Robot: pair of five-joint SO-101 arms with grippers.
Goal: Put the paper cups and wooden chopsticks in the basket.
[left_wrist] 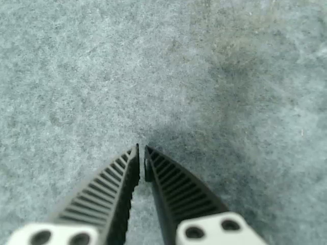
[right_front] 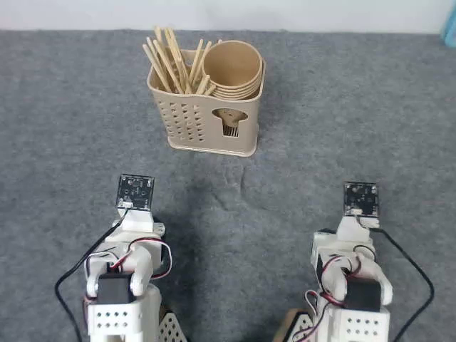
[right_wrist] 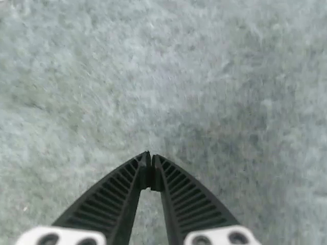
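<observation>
Though both are closed, left tool [left_wrist: 141,148] and right tool [right_wrist: 151,154] grip nothing.

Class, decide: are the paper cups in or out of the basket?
In: the stacked paper cups sit inside the basket, beside the chopsticks.

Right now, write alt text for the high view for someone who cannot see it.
A beige basket on grey carpet holds stacked paper cups and wooden chopsticks. Two white arms rest at the near edge, away from it.
</observation>
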